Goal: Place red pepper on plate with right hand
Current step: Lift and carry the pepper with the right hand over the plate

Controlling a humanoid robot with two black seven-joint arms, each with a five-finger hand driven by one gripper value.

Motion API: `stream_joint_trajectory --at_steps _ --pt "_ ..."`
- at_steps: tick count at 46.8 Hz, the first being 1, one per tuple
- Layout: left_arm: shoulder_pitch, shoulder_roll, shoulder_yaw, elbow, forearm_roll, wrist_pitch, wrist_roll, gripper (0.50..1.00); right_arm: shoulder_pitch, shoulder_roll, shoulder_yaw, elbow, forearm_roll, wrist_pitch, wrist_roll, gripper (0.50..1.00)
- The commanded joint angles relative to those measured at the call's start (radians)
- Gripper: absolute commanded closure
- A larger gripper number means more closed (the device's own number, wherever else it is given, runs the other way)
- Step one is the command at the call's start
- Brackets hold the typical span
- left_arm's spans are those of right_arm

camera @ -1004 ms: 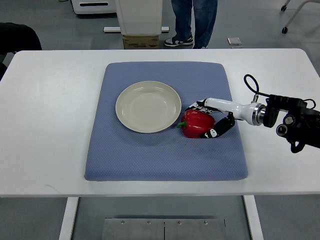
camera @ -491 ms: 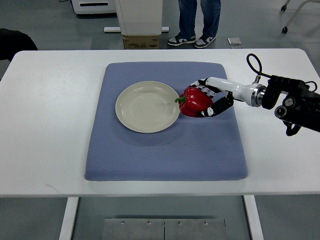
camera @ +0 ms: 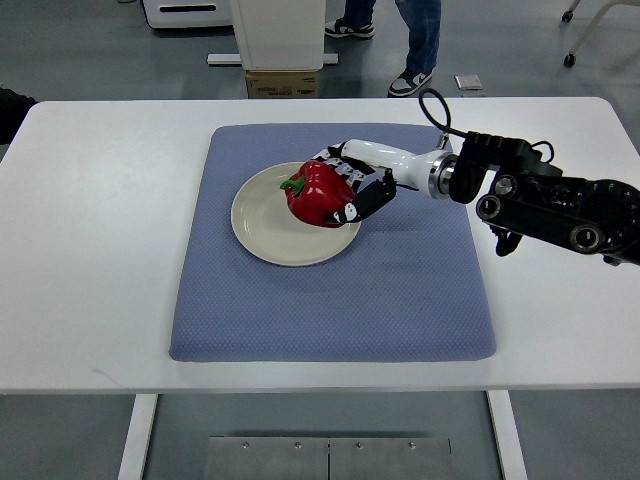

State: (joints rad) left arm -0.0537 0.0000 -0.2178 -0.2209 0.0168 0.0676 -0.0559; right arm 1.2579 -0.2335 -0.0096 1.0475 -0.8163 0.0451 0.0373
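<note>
- My right hand reaches in from the right edge of the frame, forearm stretched leftward across the upper part of the blue mat.
- Fingers are wrapped around the red pepper; white and black finger segments show along its right side and under its lower right.
- The red pepper sits just above centre frame, over the right half of the plate. Green stem points left, toward the plate's middle.
- I cannot tell whether the pepper touches the plate or hangs just over it; the steep view hides any gap.
- The plate is cream, round, lying on the upper middle of the blue mat. Its left and lower parts are bare.
- The blue mat covers the centre of the white table.
- Black wrist and arm housing lies at right of frame, over the bare table just beyond the mat's right edge, with a black cable looping above it.
- Upper edge of frame: a person's legs and shoes on the grey floor beyond the table, beside a cardboard box.
</note>
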Motion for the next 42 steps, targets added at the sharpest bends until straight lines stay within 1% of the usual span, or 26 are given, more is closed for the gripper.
stream_joint_trajectory --at_steps 1,11,20,22,32,42 --pt "0.000 0.000 0.000 0.000 0.000 0.000 0.001 0.500 0.000 0.049 0.000 -0.033 0.000 -0.002 -0.010 1.000" --pt "0.000 0.000 0.000 0.000 0.000 0.000 0.001 0.500 -0.005 0.167 0.022 -0.112 0.006 -0.013 -0.049 1.000" --pt "0.000 0.000 0.000 0.000 0.000 0.000 -0.001 0.500 -0.021 0.223 0.079 -0.152 0.006 -0.028 -0.102 1.000" --pt "0.000 0.000 0.000 0.000 0.000 0.000 0.001 0.500 -0.029 0.233 0.086 -0.156 0.006 -0.047 -0.111 1.000" --pt "0.000 0.000 0.000 0.000 0.000 0.000 0.001 0.500 -0.063 0.233 0.094 -0.162 0.006 -0.122 -0.148 1.000" --pt "0.000 0.000 0.000 0.000 0.000 0.000 -0.001 0.500 -0.072 0.233 0.086 -0.184 0.005 -0.140 -0.151 1.000"
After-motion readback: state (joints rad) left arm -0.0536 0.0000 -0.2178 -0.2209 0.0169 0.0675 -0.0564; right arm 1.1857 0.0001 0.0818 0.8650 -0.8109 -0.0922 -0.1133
